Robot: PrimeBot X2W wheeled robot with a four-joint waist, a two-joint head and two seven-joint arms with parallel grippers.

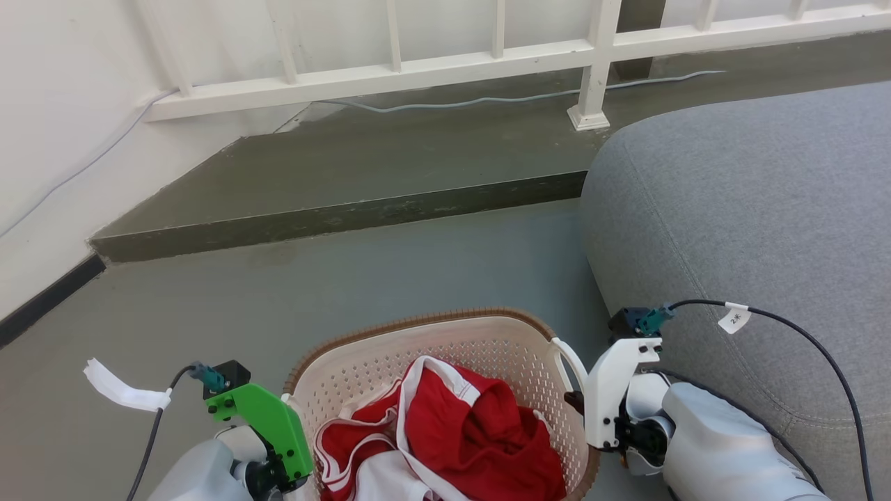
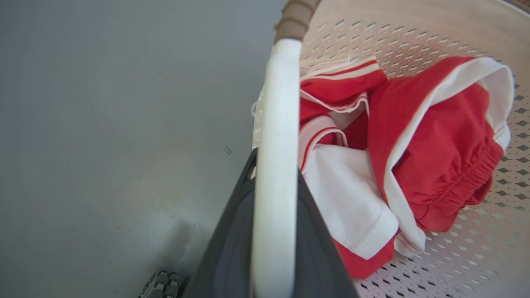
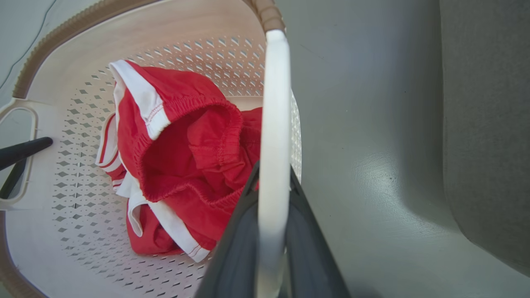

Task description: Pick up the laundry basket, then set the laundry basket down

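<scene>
Grey floor (image 1: 348, 292) beside a sofa (image 1: 752, 209): left gripper (image 2: 275, 174) and right gripper (image 3: 273, 174) jaws clamp the handles of the laundry basket (image 1: 445, 341); grasp done, lift unclear, set-down left.

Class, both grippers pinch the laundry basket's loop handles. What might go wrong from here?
1. The left gripper and right gripper each pinch only a thin white handle; one slip may tilt the laundry basket and spill the red-and-white clothes.
2. The grey cushioned seat sits close beside the right arm; swinging could bump it.
</scene>
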